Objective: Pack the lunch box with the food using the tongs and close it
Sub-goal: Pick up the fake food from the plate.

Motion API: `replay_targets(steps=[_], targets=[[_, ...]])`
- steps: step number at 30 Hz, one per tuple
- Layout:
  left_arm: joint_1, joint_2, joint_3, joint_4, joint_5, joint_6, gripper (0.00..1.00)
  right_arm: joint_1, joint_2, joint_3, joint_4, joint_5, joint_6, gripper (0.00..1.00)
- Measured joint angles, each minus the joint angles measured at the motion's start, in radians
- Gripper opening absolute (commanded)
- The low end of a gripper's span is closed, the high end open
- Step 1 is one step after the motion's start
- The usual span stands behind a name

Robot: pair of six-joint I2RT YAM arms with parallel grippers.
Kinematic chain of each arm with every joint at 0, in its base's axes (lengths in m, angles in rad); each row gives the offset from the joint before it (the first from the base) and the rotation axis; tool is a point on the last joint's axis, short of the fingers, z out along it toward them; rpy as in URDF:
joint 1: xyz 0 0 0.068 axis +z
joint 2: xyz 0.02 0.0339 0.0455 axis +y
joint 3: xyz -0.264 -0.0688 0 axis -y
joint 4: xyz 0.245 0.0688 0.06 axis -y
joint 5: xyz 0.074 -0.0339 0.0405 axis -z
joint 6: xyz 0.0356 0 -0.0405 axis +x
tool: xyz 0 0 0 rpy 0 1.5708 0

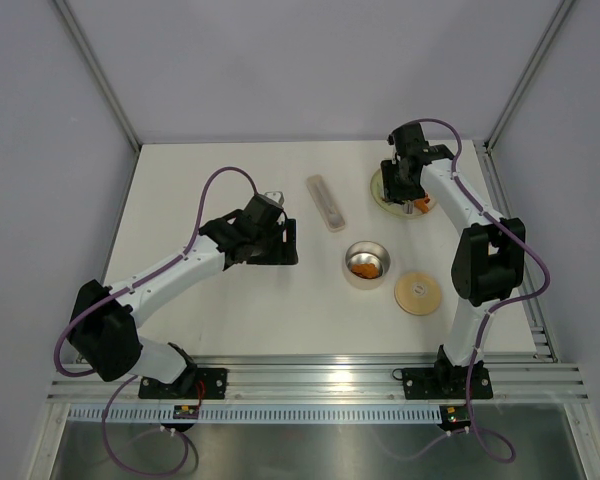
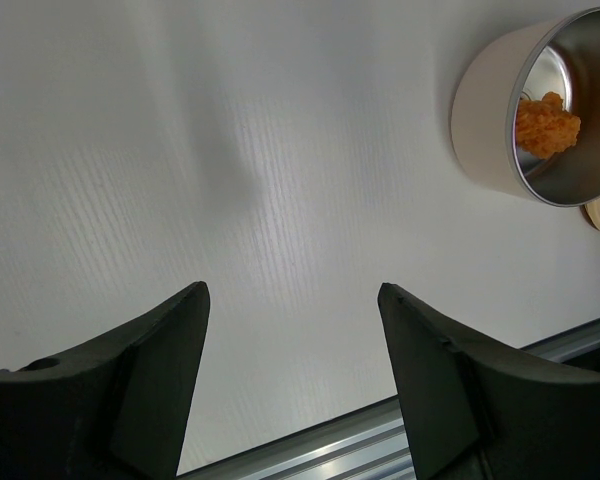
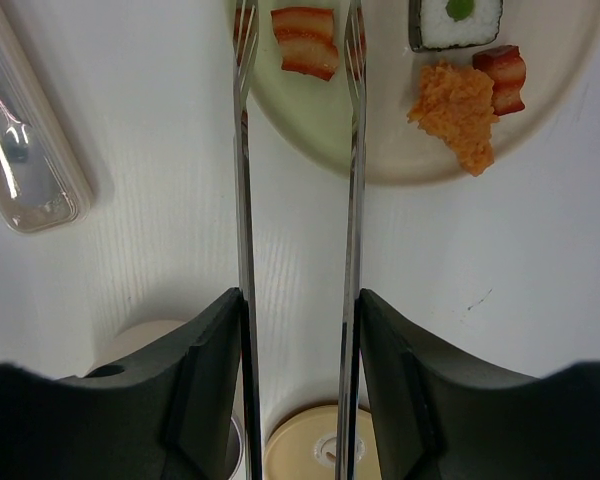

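My right gripper (image 3: 300,300) is shut on the tongs (image 3: 243,200), with one silver arm against each finger. The tong tips reach over the pale plate (image 3: 320,120) and stand on either side of a red-striped food piece (image 3: 305,40). A white-black roll (image 3: 455,22), an orange piece (image 3: 455,125) and another red-striped piece (image 3: 505,75) also lie on the plate. The lunch box (image 1: 367,263) stands open mid-table with orange food (image 2: 547,122) inside. Its tan lid (image 1: 417,293) lies flat beside it. My left gripper (image 2: 292,300) hangs open and empty, left of the lunch box (image 2: 500,120).
A pale translucent oblong case (image 1: 326,203) lies between the two arms, left of the plate (image 1: 380,195). The aluminium rail (image 1: 310,375) runs along the table's near edge. Grey walls close in the back and both sides.
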Motion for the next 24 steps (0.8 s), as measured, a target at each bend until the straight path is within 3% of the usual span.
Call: replay_targets(steps=[12, 24], targets=[[0.0, 0.0, 0.0, 0.0, 0.0, 0.0, 0.72, -0.001, 0.037, 0.0, 0.0, 0.0, 0.0, 0.54], [0.0, 0.0, -0.005, 0.0, 0.0, 0.0, 0.72, -0.001, 0.047, 0.0, -0.002, 0.008, -0.003, 0.37]])
